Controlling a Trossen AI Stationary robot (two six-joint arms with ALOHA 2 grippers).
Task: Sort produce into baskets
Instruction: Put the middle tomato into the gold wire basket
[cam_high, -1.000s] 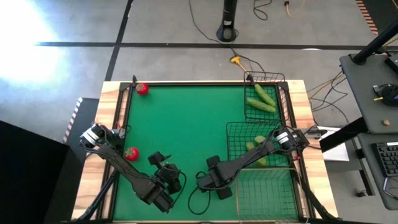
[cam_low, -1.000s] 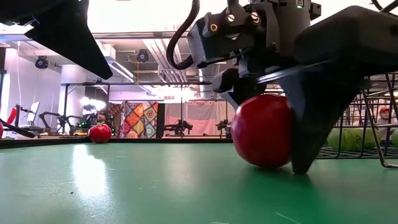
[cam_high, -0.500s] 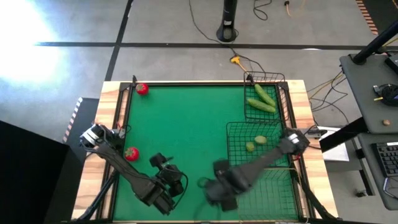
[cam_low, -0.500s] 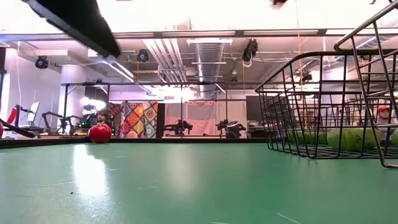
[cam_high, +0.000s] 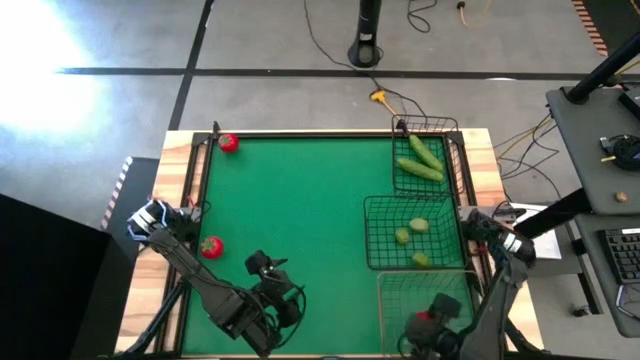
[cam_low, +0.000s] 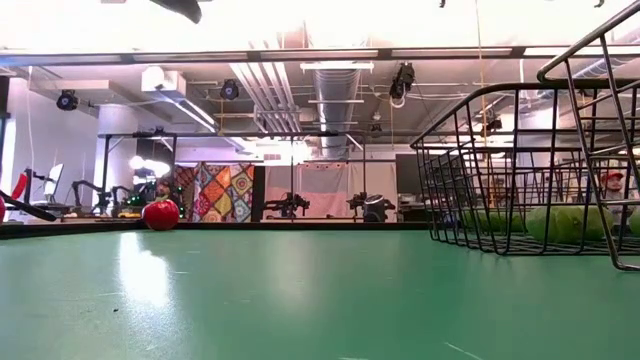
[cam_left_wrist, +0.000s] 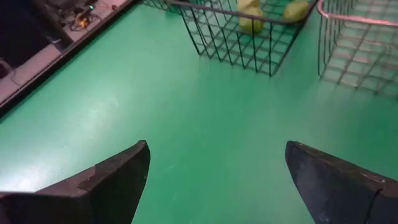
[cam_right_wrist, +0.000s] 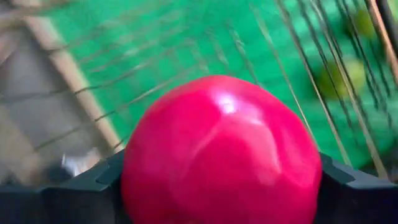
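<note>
On the green tabletop (cam_high: 290, 220) your right tool (cam_high: 428, 322) hangs over the pale wire basket (cam_high: 400, 295), clamped on a red fruit (cam_right_wrist: 221, 152). Your left tool (cam_high: 272, 290) waits with fingers apart near the front edge. Two more red fruits lie at the left: one (cam_high: 210, 246) beside the left arm, one (cam_high: 229, 143) in the far corner.

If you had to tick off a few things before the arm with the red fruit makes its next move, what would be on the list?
1. Red fruit held in the right gripper: ok.
2. Gripper over the pale wire basket: ok, in the high view.
3. That basket free of other produce: cannot tell, the arm hides part of it.
4. Left gripper out of the way, open over bare mat: ok.
5. Other red fruits sorted: not ok, one lies beside the left arm, one at the far corner.
</note>
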